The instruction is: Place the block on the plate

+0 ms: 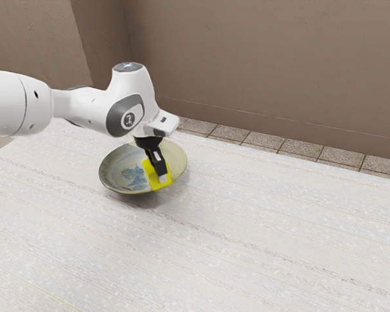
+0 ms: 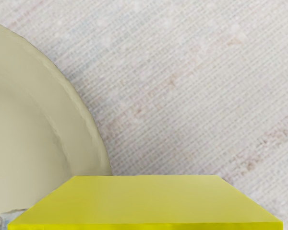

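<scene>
Plate (image 1: 121,160) sat left of centre, open tabletop (image 1: 247,221) lower right; claw (image 1: 160,175) pinched block (image 1: 153,183) at its tips, against plate's lower-right edge in exterior view.

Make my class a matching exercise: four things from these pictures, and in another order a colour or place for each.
Column one
1. block
2. plate
3. wall
4. arm

Column two
A. brown, beyond the table
B. reaching in from the exterior view's left
C. yellow, held in the jaws
D. on the table, with a blue pattern

Pairs: 1-C, 2-D, 3-A, 4-B
</scene>
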